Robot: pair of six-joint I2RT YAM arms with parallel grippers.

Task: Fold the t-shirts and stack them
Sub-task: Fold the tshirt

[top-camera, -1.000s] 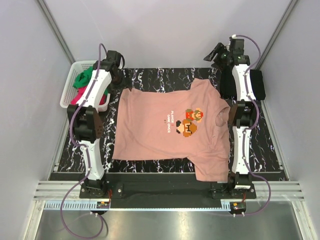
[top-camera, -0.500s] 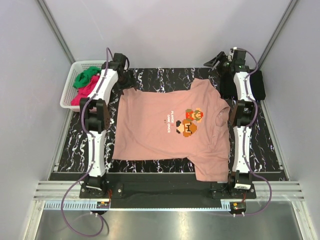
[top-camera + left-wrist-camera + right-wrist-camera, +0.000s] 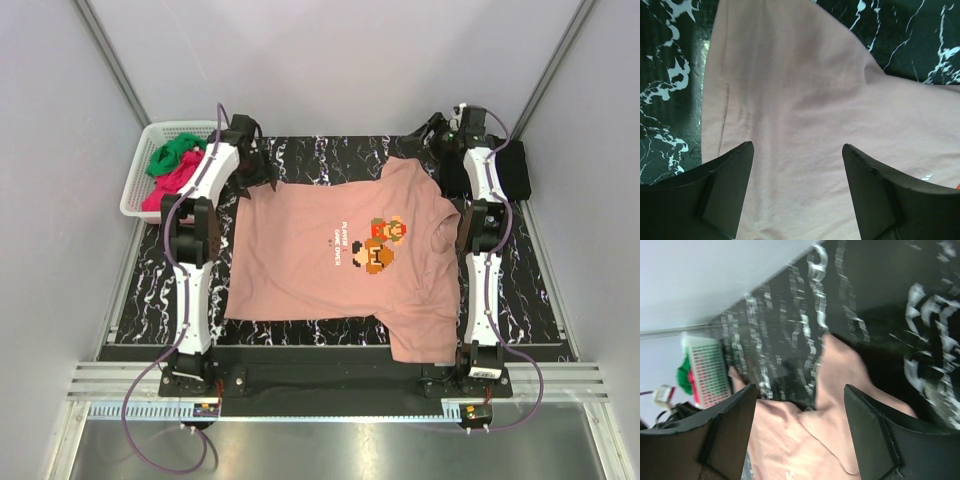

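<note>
Left fingers [image 3: 722, 195] and right fingers [image 3: 875, 435] are wide open, holding nothing, by the pink t-shirt [image 3: 300, 250] spread on the desk [image 3: 330, 158].

Matt pink cloth t-shirt [image 3: 330, 250] on glossy black marbled table [image 3: 330, 160].

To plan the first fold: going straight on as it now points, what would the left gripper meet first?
Probably the pink t-shirt: its cloth shows between the open fingers of the left gripper. Distance is unclear.
</note>
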